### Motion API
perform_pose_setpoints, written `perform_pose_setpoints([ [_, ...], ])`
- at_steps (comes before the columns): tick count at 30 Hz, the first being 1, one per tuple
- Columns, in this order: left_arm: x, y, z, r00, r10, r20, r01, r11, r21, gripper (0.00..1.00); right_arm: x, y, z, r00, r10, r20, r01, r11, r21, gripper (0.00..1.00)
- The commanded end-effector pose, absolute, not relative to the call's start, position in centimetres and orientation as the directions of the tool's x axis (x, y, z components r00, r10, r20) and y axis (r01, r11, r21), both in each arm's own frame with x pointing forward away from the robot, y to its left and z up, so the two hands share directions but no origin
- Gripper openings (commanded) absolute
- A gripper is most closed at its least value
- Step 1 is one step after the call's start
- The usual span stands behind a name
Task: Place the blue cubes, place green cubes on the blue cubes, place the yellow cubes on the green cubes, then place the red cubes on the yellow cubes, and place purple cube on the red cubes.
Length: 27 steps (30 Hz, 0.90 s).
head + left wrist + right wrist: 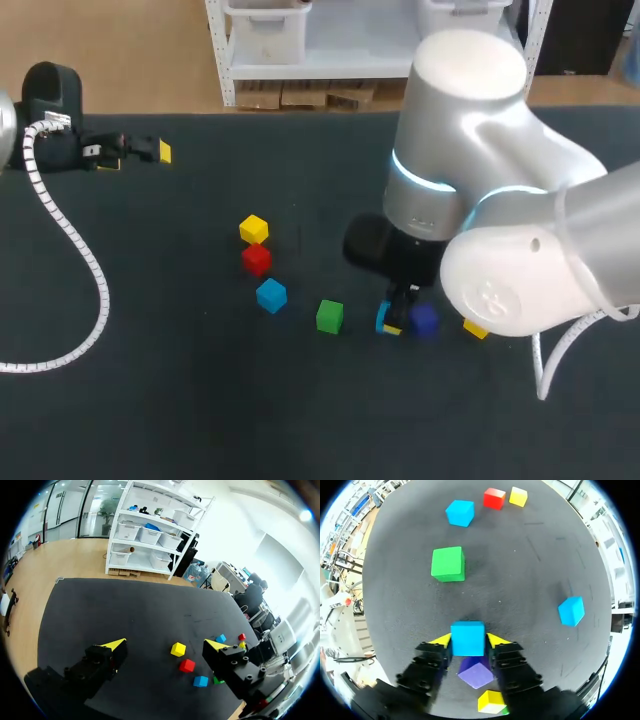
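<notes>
The right hand [468, 640] is clamped on a blue cube [467, 632], with a purple cube [476, 674] under the hand. Farther along the tabletop [200, 400] sit a green cube [329, 316], a second blue cube [271, 295], a red cube [256, 259] and a yellow cube [253, 229]. The left hand [165, 645] gapes wide, empty.

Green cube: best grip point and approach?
Pinch two opposite side faces of the green cube from straight above. It sits flat on the table, alone, with bare surface on every side, so fingers can drop past either pair. The right gripper is shut on a blue cube; probably place that first.
</notes>
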<state>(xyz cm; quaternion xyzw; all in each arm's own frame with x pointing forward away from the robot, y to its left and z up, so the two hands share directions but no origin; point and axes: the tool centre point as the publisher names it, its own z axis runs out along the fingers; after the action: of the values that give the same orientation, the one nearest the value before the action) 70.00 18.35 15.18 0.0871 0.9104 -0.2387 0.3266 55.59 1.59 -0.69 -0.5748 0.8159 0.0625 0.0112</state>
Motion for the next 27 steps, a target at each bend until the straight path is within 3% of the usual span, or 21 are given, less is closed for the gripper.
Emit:
perform_pose_setpoints([
  [1,69.9,18.5,15.0,-0.768,0.001,-0.641,0.32,0.867,-0.382,1.0,56.1,1.6,-0.5,-0.321,-0.942,-0.101,-0.945,0.312,0.098,0.09],
  [4,69.9,18.5,15.0,-0.768,0.001,-0.641,0.32,0.867,-0.382,1.0,56.3,1.8,0.0,-0.288,-0.949,-0.127,-0.956,0.279,0.087,0.0],
  [16,69.9,18.5,15.0,-0.768,0.001,-0.641,0.32,0.867,-0.382,1.0,58.1,2.9,3.8,-0.021,-0.985,-0.17,-0.998,0.012,0.055,0.0],
  [27,69.9,18.5,15.0,-0.768,0.001,-0.641,0.32,0.867,-0.382,1.0,63.2,3.5,3.5,0.016,-0.989,-0.149,-1.0,-0.019,0.019,0.0],
])
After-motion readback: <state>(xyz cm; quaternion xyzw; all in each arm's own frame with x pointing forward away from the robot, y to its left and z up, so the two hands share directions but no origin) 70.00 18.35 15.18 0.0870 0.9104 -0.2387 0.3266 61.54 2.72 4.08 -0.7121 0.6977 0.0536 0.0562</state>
